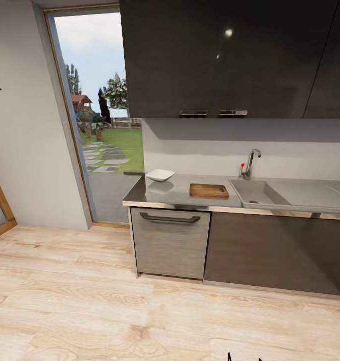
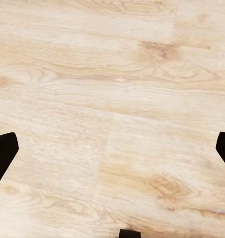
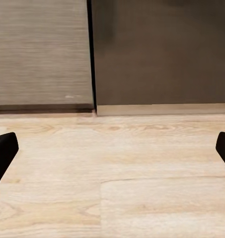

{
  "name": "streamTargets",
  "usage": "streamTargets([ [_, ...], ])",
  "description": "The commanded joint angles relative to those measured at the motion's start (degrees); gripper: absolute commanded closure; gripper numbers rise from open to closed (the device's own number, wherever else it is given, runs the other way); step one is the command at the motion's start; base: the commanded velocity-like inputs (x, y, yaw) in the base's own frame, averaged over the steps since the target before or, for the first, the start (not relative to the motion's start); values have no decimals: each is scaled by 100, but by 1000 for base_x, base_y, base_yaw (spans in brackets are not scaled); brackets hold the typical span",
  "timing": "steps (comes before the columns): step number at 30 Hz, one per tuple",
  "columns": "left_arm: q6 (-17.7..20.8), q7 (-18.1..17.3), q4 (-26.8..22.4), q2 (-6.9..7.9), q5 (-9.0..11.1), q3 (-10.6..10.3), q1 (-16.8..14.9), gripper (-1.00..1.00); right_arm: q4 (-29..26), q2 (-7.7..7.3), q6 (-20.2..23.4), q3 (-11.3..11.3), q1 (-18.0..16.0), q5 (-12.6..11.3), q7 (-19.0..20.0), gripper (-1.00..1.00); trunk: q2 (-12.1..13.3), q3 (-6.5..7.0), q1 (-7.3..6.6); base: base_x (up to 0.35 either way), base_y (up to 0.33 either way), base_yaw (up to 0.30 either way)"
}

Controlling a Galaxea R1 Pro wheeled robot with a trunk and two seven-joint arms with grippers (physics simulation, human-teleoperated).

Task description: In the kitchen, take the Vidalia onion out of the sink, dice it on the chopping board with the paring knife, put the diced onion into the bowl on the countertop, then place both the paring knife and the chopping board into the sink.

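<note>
pale wood-plank floor (image 1: 89, 301) fills the lower frame before dark cabinets. on the worktop (image 1: 180, 193) at centre, the chopping board (image 1: 209, 190) lies between the white bowl (image 1: 159, 175) and the sink (image 1: 260, 193), tap (image 1: 250, 163) behind. glass door (image 1: 99, 100) upper left. left hand (image 2: 112, 148) and right hand (image 3: 112, 148) both spread wide, holding nothing, over floor.
</note>
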Motion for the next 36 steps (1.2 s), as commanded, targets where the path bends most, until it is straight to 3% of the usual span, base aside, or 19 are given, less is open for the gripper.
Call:
streamTargets([
  [1,-8,12,-4,-3,3,3,2,-100,3,-2,-17,43,-4,-40,-23,-100,-4,-5,0,0,0,0],
  [18,-9,15,28,-1,10,3,2,-100,4,44,-22,45,-4,-52,-19,-100,-4,22,0,0,-26,-49],
  [36,-9,18,29,-2,16,3,2,-100,8,48,-22,44,-4,-52,-23,-100,-4,128,0,0,-293,-180],
])
